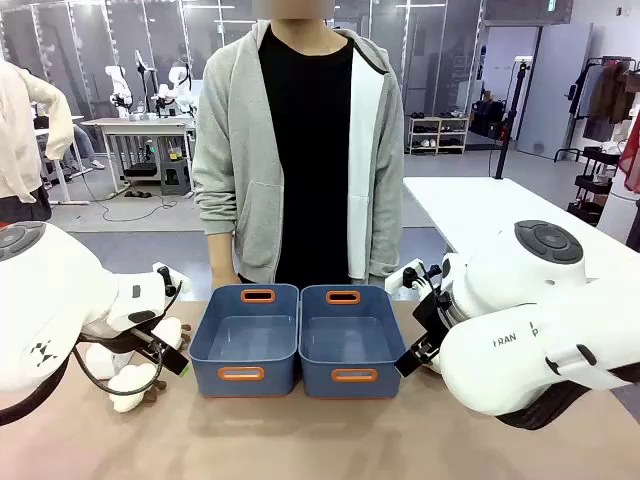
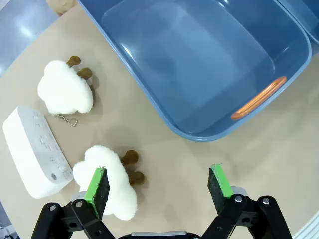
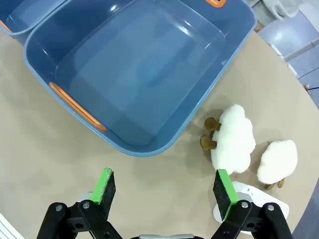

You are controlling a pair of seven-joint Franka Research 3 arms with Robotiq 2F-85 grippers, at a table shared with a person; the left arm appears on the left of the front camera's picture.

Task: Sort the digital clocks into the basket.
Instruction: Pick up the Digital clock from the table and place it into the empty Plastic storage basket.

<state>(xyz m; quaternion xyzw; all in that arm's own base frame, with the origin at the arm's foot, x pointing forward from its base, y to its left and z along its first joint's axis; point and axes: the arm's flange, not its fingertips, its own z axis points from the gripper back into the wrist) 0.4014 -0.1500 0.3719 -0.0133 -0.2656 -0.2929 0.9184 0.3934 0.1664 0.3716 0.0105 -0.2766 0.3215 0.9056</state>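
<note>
**Start of the sort, both arms poised.** Two blue rectangular plastic bins with orange-rimmed handle slots, the left bin (image 1: 215, 381) and the right bin (image 1: 320, 383), stand touching side by side in front of the person. I judge they sit there so that either of my arms can reach one. Both bins are bare inside, and I cannot tell which one is meant to be the basket.

My left gripper (image 2: 158, 182) hangs just outside the left bin (image 2: 199, 64), its green pads spread fully apart and holding nothing. Beyond it, farther from that bin, one white hard-plastic digital clock (image 2: 35, 149) lies flat beside two fluffy white plush toys with brown feet (image 2: 65, 90) (image 2: 107, 184) — most likely distractors.

My right gripper (image 3: 165, 185) hangs the same way outside the right bin (image 3: 144, 64), wide open and empty. The second white digital clock (image 3: 254, 195) lies partly under one finger, near two more plush toys (image 3: 233, 139) (image 3: 277, 160).

Neither clock is in a bin yet — the open jaws suit a first approach.
</note>
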